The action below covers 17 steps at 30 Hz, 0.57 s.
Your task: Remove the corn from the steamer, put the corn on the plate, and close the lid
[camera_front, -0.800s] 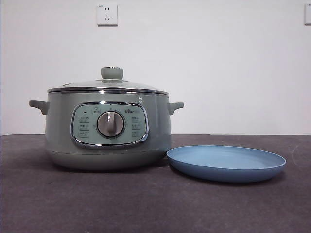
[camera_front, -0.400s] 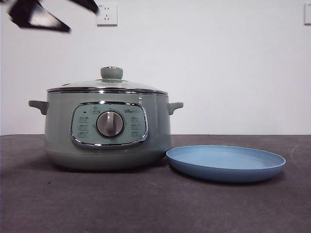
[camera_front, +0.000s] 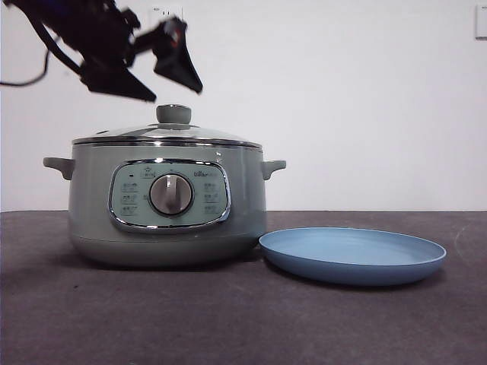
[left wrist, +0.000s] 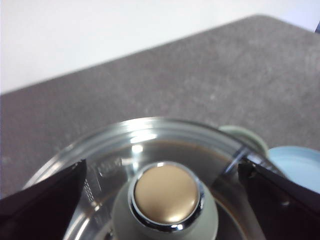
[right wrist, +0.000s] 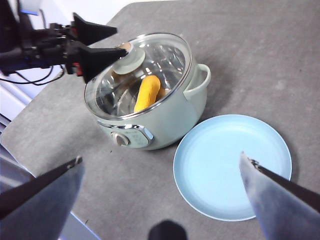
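The sage-green steamer (camera_front: 167, 201) stands left of centre with its glass lid (camera_front: 163, 133) shut on it. Through the glass, the right wrist view shows the yellow corn (right wrist: 146, 92) lying inside the steamer (right wrist: 165, 125). My left gripper (camera_front: 175, 93) hangs open just above the lid's green knob (camera_front: 173, 114). In its own view the jaws of this gripper (left wrist: 161, 167) stand wide on either side of the knob (left wrist: 167, 197), not touching it. The light-blue plate (camera_front: 352, 256) lies empty to the right of the pot. High over the table, my right gripper (right wrist: 161, 157) is open and holds nothing.
The dark grey table (camera_front: 228, 319) runs to a white wall with a socket (camera_front: 167, 11). The pot's side handles (camera_front: 275, 166) stick out left and right. Seen from the right wrist, the plate (right wrist: 232, 165) lies close beside the pot.
My left arm has come in from the top left corner and moved down and right, so its open jaws now hang over the lid knob. Pot, lid and plate stay in place.
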Each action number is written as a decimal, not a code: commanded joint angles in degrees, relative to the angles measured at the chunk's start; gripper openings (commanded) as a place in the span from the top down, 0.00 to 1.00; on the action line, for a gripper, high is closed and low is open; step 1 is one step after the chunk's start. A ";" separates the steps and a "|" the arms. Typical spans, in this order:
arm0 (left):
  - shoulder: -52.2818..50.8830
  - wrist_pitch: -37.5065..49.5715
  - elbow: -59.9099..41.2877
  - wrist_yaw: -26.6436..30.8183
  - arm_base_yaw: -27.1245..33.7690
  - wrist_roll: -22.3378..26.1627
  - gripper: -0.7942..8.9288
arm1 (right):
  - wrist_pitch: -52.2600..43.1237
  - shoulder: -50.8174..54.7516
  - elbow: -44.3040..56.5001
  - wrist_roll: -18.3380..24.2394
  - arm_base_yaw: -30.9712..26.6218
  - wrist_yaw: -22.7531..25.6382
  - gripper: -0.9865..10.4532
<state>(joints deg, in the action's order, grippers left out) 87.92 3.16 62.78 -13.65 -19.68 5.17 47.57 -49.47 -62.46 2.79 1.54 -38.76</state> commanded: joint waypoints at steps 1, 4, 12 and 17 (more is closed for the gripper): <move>2.14 0.61 -0.07 0.28 -0.52 0.92 0.24 | 0.55 -0.02 -0.17 -0.33 0.13 0.09 0.28; 3.61 0.61 -0.07 0.76 -0.66 0.85 0.25 | 0.76 -0.02 -0.17 -0.31 0.13 0.09 0.28; 4.17 0.35 -0.04 1.51 -1.77 0.83 0.83 | 0.79 -0.02 -0.17 -0.31 0.13 0.07 0.28; 4.17 0.04 -0.07 1.51 -1.75 0.55 0.93 | 0.94 -0.02 -0.17 -0.31 0.13 0.09 0.28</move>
<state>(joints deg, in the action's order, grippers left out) 91.61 3.57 62.94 -11.73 -21.19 5.54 48.45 -49.50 -62.46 2.79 1.54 -38.74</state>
